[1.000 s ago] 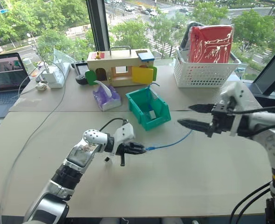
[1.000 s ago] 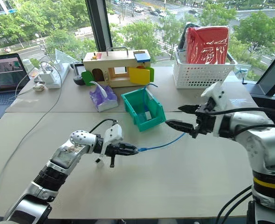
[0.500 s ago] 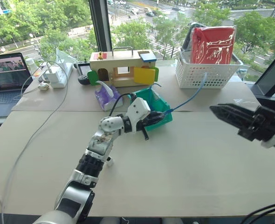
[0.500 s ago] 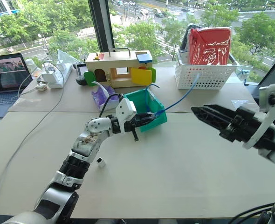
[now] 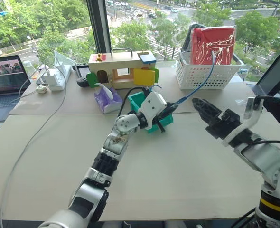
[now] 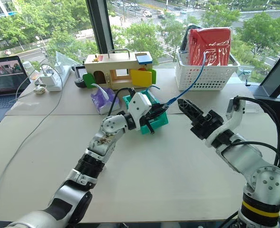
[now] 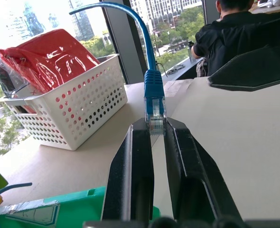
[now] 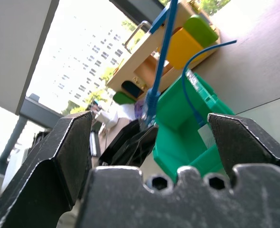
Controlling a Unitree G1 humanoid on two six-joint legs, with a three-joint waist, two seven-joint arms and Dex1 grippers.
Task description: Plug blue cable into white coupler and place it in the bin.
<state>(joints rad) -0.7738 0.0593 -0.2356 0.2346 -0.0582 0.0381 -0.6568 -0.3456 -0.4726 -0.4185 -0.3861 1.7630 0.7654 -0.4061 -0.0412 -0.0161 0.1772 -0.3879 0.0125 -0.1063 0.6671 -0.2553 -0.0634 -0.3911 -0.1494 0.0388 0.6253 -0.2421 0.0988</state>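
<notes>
two robot arms reach over a pale beige table (image 5: 187, 175) set against a window. the left gripper (image 5: 167, 111) is raised just in front of a teal-green plastic bin with a cut-down front (image 5: 167, 120), which stands near the middle of the table. its two black fingers (image 7: 139, 161) are pressed together on the clear plug end of a thin bright-blue cable (image 5: 202, 81). in the left wrist view the plug sits upright between the fingertips, with the blue boot just above them. from that grip the cable rises in the air, up and to the robot's right, and its far end stands in front of a white lattice plastic basket (image 5: 206, 76) at the back of the table. that basket holds a red plastic-wrapped package (image 5: 215, 43).

the right gripper (image 5: 202, 110) is held above the table just to the right of the bin, pointing towards the left gripper and the cable. its black fingers are spread wide and hold nothing. in the right wrist view the cable and the bin show between them, well apart from both.

a second, thinner blue cord curls out of the bin. inside the bin lies a small pale object; i cannot tell whether it is the white coupler. behind the bin are a wooden toy house with coloured flaps (image 5: 123, 69) and a purple tissue pack (image 5: 105, 98). an open laptop (image 5: 6, 80) sits at the far left.
</notes>
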